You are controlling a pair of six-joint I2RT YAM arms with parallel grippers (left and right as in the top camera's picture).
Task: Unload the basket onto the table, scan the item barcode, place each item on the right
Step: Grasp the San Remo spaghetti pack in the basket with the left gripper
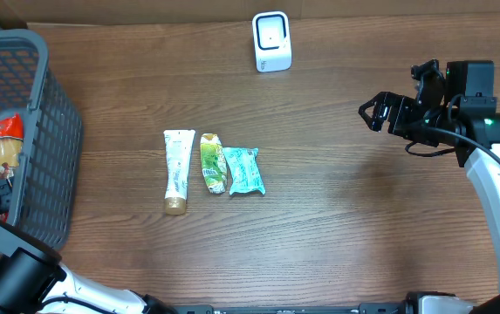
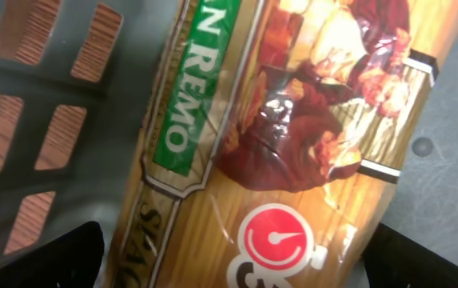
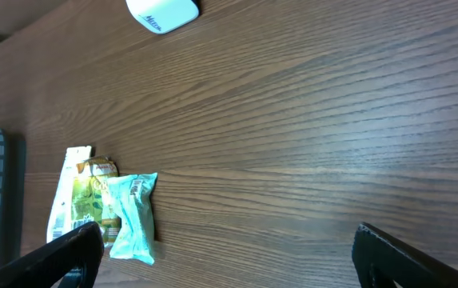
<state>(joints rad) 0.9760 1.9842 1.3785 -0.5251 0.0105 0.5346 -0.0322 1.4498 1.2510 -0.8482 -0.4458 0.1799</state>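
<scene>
glossy packet (image 2: 292, 120) in basket (image 1: 53, 131), likely light, slippery; grip its middle. left gripper (image 2: 240, 268) wide over it; right gripper (image 1: 376, 112) wide, empty.

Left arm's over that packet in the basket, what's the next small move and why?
Probably lower the left gripper slightly and close its fingers on the packet: they stand open on either side of it inside the basket, and nothing is held yet.

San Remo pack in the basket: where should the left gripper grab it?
Across its narrow width, mid-body, from straight above. The San Remo pack appears to lie flat on the basket floor, and the open left gripper straddles both long edges.
</scene>
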